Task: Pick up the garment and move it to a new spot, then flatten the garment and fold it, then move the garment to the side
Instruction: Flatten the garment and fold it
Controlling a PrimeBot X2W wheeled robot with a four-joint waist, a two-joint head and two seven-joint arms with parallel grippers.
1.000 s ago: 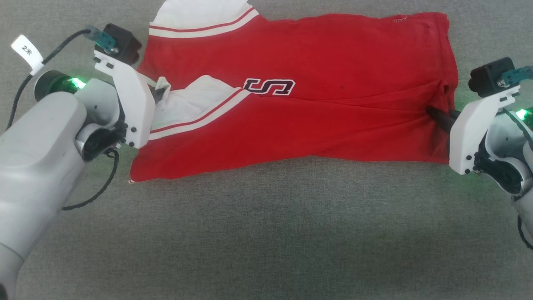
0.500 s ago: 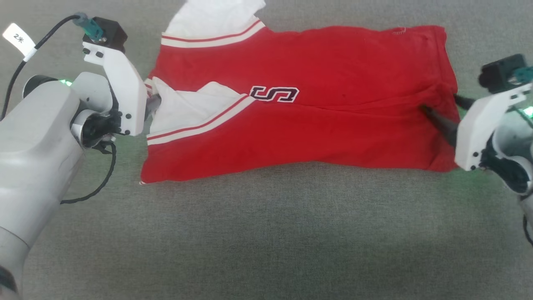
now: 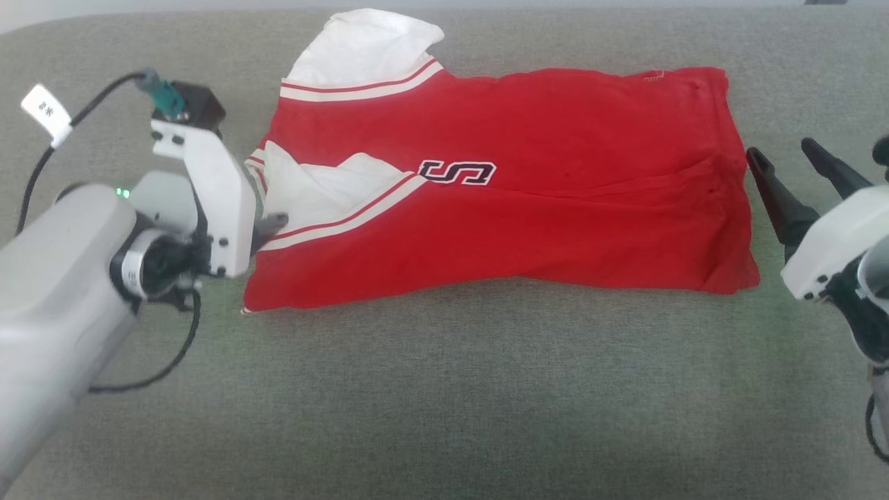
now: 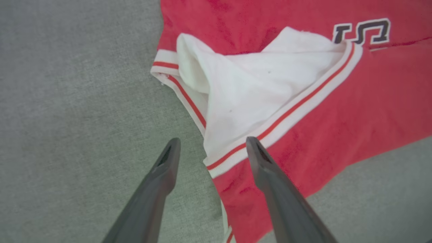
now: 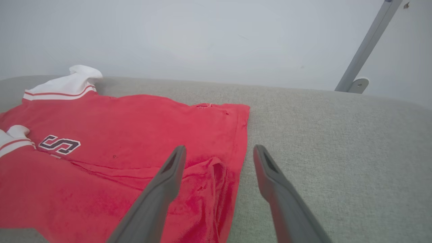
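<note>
On a grey woven fabric surface [image 3: 444, 389], the red jersey-style shirt with white sleeves [image 3: 521, 208] lies folded into a long band. The left gripper [image 4: 211, 145] is spread wide over its striped sleeve trim [image 4: 283, 114], the right gripper [image 3: 781, 149] spread just beside the opposite end, both holding nothing, and one white sleeve [image 3: 361, 48] juts out at the far side

Soft, even daylight, faint shadows, slight blur throughout, mild wide-angle stretch at wrist-view edges.
</note>
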